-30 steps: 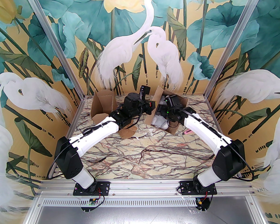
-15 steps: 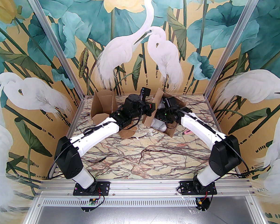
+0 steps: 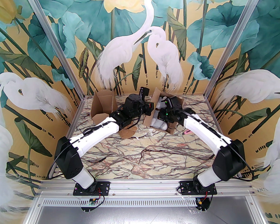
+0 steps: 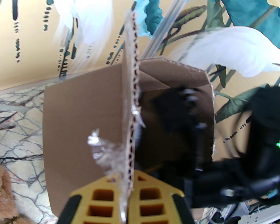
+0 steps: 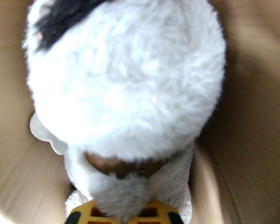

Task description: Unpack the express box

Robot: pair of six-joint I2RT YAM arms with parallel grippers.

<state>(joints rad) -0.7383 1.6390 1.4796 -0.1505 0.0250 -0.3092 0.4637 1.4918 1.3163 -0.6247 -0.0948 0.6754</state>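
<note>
Box (image 3: 170,130) (image 4: 84,106) (image 5: 254,78): open cardboard, set toward 1 o'clock from the middle of the desk (image 3: 140,157), with its flaps raised.
Toy (image 3: 159,124) (image 5: 126,78): a white plush with a black patch is lodged inside the Box, and its fur is seen above the rim.
Left end effector (image 3: 151,106) (image 4: 128,185): pinched on the corrugated edge of the 9 o'clock flap, where torn clear tape is caught between the yellow fingers (image 4: 102,195).
Right end effector (image 5: 122,210): reached into the Box from 5 o'clock and pressed together on the Toy's white fur.
Second box (image 3: 102,105): open, at 10 o'clock, well apart.
Brown plush (image 3: 127,132) (image 4: 0,195): laid on the desk, partly under the left arm.
Pink item (image 3: 189,131): small, at 3 o'clock beside the right arm; its kind cannot be told.
</note>
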